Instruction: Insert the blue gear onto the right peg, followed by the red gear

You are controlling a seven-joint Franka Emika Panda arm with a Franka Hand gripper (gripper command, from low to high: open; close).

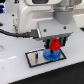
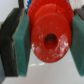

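In the exterior view my gripper point(image 1: 54, 45) hangs over the black-framed pale plate point(image 1: 34, 59) and is shut on the red gear point(image 1: 54, 46). The red gear sits just above the blue gear point(image 1: 52, 54), which lies flat at the plate's right end; I cannot tell if the two touch. The right peg is hidden under the gears. In the wrist view the red gear point(image 2: 49, 39) fills the middle, its centre hole showing, clamped between my two teal pads point(image 2: 21, 45). The blue gear does not show there.
A thin dark pin point(image 1: 38, 56) stands on the plate at the exterior view's left of the gears. The white tabletop point(image 1: 20, 72) surrounds the plate. My arm's white body point(image 1: 40, 15) and cables rise behind.
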